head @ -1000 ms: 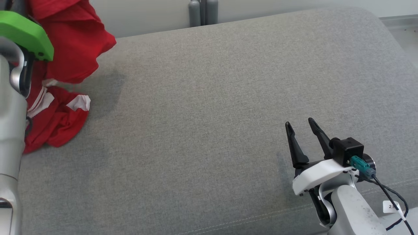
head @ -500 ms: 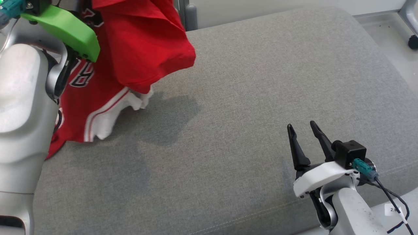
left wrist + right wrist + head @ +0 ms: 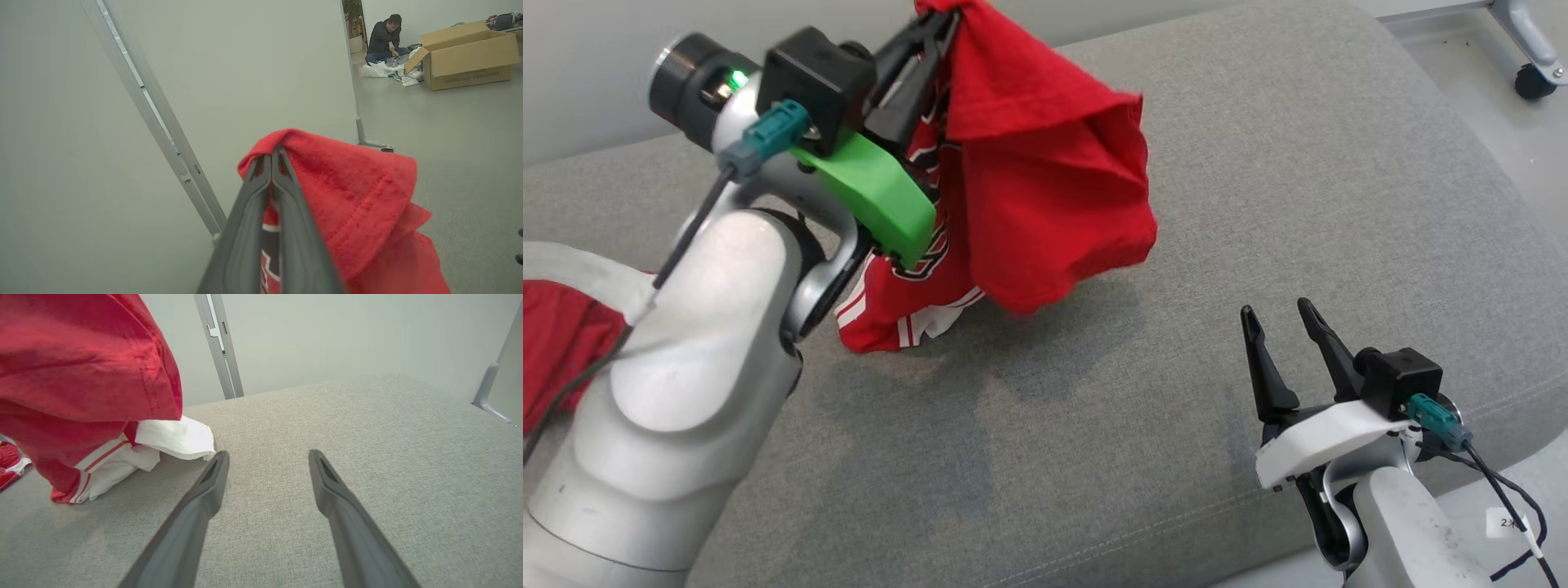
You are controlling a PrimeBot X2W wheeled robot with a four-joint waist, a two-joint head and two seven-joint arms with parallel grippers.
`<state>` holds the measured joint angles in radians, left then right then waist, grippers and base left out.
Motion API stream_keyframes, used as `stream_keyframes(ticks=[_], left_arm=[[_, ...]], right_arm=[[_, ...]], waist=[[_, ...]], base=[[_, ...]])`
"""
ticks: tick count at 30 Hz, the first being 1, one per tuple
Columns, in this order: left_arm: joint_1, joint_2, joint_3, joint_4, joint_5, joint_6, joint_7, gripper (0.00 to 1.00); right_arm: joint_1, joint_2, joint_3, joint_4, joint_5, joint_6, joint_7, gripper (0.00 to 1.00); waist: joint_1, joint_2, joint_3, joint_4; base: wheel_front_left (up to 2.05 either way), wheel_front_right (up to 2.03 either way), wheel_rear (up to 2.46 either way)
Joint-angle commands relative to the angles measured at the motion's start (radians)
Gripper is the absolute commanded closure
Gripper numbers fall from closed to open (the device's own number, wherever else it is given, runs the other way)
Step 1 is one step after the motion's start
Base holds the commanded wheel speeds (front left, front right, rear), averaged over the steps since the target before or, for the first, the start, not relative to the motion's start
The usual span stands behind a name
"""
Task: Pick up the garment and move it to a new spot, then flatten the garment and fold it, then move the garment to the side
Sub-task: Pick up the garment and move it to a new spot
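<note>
The garment is a red jersey with white trim and dark lettering. It hangs bunched from my left gripper, which is shut on a fold at its top, raised over the grey cushion. Its striped lower hem rests on the cushion. In the left wrist view the gripper pinches the red garment, which drapes over the right finger. My right gripper stands open and holds nothing, low at the cushion's near right. In its own view the right gripper points across the cushion, with the garment at upper left.
More red cloth lies at the cushion's far left behind my left arm. Floor and a caster wheel lie beyond the cushion's right edge. A metal post stands against the wall behind. Far off, a person sits by a cardboard box.
My left arm has carried the hanging garment rightward, from the cushion's left end toward its middle, and the head camera has shifted with it. The right gripper has stayed where it was, still open.
</note>
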<state>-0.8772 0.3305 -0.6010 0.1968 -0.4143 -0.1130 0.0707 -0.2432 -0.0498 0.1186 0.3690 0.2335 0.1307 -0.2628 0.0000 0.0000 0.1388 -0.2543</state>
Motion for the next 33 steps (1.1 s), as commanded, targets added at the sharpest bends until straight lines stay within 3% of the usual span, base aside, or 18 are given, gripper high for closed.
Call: stream_keyframes(ticks=[1,8,19,20,21,22,23,33], left_arm=[[0.013,-0.001,-0.003,0.007,0.000,0.007,-0.001,1.00],[0.037,-0.064,-0.046,0.175,-0.015,-0.003,-0.084,1.00],[0.016,-0.173,-0.066,0.491,0.005,0.000,-0.308,1.00],[0.017,-0.181,-0.070,0.512,0.009,-0.001,-0.316,0.84],[0.017,-0.189,-0.074,0.529,0.017,-0.002,-0.322,0.62],[0.017,-0.198,-0.076,0.544,0.017,-0.003,-0.328,0.11],[0.020,-0.206,-0.076,0.557,0.013,-0.004,-0.330,0.00],[0.066,-0.247,-0.105,0.560,0.029,-0.011,-0.336,0.00]], right_arm=[[-0.009,-0.001,0.002,-0.004,0.003,0.000,-0.005,0.00],[-0.026,-0.001,0.010,-0.005,0.012,0.000,-0.005,0.00],[-0.046,-0.001,0.021,0.002,0.032,0.000,-0.005,0.00],[-0.047,-0.001,0.020,0.002,0.032,0.000,-0.005,0.00],[-0.047,-0.001,0.018,0.002,0.031,0.000,-0.005,0.00],[-0.046,-0.001,0.017,0.001,0.029,0.000,-0.005,0.00],[-0.044,-0.001,0.014,0.000,0.027,0.000,-0.005,0.00],[-0.021,-0.002,-0.003,0.008,0.009,0.000,-0.005,0.00]], waist=[[0.0000,0.0000,0.007,-0.006],[0.0000,0.0000,0.040,-0.030],[0.0000,0.0000,0.080,-0.083],[0.0000,0.0000,0.081,-0.085],[0.0000,0.0000,0.082,-0.085],[0.0000,0.0000,0.082,-0.085],[0.0000,0.0000,0.081,-0.083],[0.0000,0.0000,0.043,-0.039]], base=[[0.00,0.00,0.00],[0.00,0.00,0.00],[0.00,0.00,0.00],[0.00,0.00,0.00],[0.00,0.00,0.00],[0.00,0.00,0.00],[0.00,0.00,0.00],[0.00,0.00,0.00]])
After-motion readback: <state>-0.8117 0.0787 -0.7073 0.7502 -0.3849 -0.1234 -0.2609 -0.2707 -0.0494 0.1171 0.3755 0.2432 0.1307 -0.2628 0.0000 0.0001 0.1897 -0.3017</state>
